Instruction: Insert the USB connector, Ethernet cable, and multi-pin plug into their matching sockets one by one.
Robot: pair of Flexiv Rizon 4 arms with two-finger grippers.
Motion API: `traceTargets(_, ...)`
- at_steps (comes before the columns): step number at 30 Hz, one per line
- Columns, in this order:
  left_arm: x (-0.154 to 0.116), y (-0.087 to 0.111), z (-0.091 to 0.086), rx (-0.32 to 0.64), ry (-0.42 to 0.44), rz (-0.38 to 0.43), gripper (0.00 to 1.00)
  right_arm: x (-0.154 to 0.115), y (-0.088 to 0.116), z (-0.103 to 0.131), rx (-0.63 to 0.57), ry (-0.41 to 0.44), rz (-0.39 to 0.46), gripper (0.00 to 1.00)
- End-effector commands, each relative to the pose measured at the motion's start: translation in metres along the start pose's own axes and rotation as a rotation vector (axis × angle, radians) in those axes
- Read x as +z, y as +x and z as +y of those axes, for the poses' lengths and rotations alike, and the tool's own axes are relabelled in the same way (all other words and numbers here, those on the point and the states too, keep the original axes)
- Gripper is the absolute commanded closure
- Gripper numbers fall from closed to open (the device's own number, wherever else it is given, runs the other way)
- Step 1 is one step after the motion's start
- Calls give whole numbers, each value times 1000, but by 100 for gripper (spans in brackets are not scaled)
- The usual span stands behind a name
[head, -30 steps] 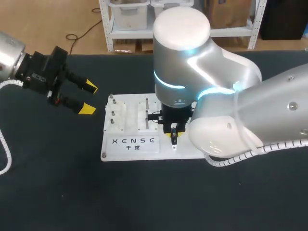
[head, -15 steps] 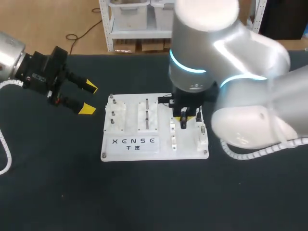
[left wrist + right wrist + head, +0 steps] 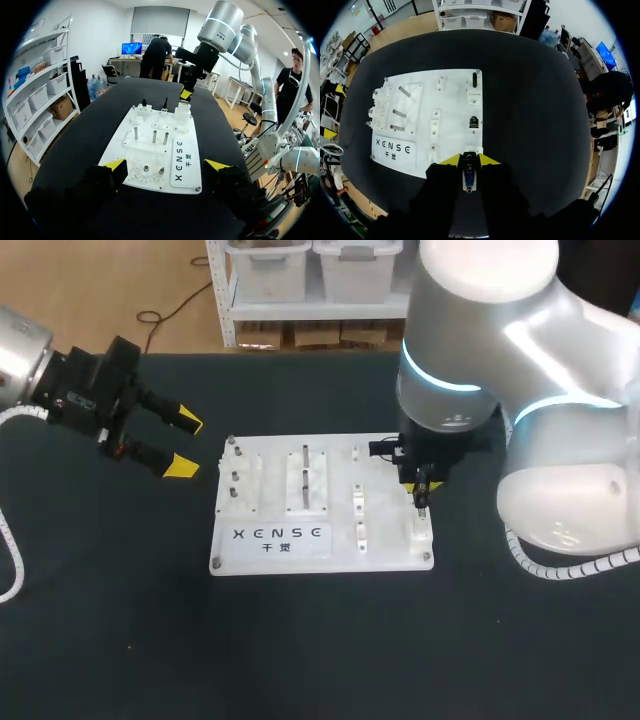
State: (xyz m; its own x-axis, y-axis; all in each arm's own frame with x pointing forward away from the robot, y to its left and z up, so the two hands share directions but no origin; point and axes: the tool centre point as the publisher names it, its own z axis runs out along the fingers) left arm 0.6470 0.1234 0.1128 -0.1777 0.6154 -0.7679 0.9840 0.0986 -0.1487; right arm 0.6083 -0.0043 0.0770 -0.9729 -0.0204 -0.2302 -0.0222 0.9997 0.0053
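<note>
Your right gripper [image 3: 469,160] swung to the board's [image 3: 300,558] right edge, clamping a connector [image 3: 469,176]; left gripper [image 3: 184,444] gapes empty; insertions apparently remain.

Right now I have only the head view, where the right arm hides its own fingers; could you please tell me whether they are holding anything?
Observer: Yes. In the right wrist view the right gripper is shut on a small dark connector with a blue part near its end.
Operator: Thank you. What lies ahead of it on the board?
Observer: On the white board, straight ahead of the gripper, sits a dark square plug. Beyond that is a dark elongated plug, near the board's far edge.
</note>
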Motion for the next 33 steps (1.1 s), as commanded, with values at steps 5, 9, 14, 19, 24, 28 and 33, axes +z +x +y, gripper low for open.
traceTargets(5, 0, 1, 1, 3, 2, -2, 0, 5, 6, -4, 3, 8, 1, 100)
traceTargets(9, 0, 1, 1, 3, 2, -2, 0, 7, 8, -5, 1, 11, 4, 100)
traceTargets(14, 0, 1, 1, 3, 2, -2, 0, 8, 8, -5, 1, 11, 3, 100)
traceTargets(19, 0, 1, 1, 3, 2, -2, 0, 9, 9, -4, 3, 9, 3, 100)
traceTargets(24, 0, 1, 1, 3, 2, -2, 0, 11, 11, -4, 4, 10, 3, 100)
traceTargets(28, 0, 1, 1, 3, 2, -2, 0, 13, 12, -3, 4, 8, -4, 100)
traceTargets(33, 0, 1, 1, 3, 2, -2, 0, 16, 11, -3, 9, 5, -11, 100)
